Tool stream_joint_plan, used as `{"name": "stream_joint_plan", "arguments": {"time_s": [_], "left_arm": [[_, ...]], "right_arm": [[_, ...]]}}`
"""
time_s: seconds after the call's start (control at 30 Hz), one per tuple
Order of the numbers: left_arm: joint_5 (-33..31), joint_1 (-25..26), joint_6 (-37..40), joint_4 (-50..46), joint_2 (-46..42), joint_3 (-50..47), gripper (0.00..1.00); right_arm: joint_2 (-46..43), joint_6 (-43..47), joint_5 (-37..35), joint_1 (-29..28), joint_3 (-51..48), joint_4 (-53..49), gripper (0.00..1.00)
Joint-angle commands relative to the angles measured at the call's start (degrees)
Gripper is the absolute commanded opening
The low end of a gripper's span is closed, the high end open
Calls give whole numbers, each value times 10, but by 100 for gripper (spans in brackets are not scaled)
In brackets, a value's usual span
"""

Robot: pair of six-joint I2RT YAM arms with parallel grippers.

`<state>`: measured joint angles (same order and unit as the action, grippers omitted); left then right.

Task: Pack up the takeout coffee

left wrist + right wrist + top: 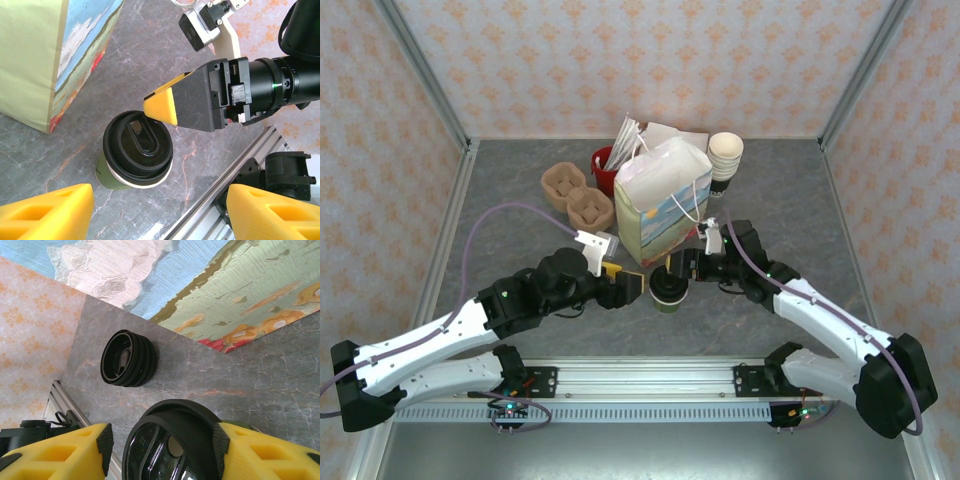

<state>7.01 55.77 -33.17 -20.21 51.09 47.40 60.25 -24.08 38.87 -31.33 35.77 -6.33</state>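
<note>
- While the left gripper (633,287) is held open and empty at the left, its yellow fingers (45,212) are spread wide just short of the cup.
- The takeout coffee (670,292) is stood upright on the grey table (800,200), just in front of the painted paper bag (660,205).
- Its black lid (137,145) is straddled by the right gripper (160,447), whose jaws are parted, with a slim gap seen at one pad.

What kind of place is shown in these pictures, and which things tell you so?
Probably a robot test booth staged as a café counter: wallpapered panels enclose a grey marble-look tabletop holding a paper bag, stacked cream cups and a lidded coffee cup.
</note>
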Motion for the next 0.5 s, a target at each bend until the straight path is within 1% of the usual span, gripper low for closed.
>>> {"name": "stream_joint_plan", "arguments": {"time_s": [0.0,0.2,0.47], "left_arm": [[-11,-2,-8,-2,-5,-6,72],[-17,-1,-9,-7,9,-2,72],[-57,-1,-40,-19,56,8,73]], "right_arm": [[-9,12,10,-1,-7,13,57],[-13,13,10,-8,-11,13,58],[-36,13,9,-11,-20,4,58]]}}
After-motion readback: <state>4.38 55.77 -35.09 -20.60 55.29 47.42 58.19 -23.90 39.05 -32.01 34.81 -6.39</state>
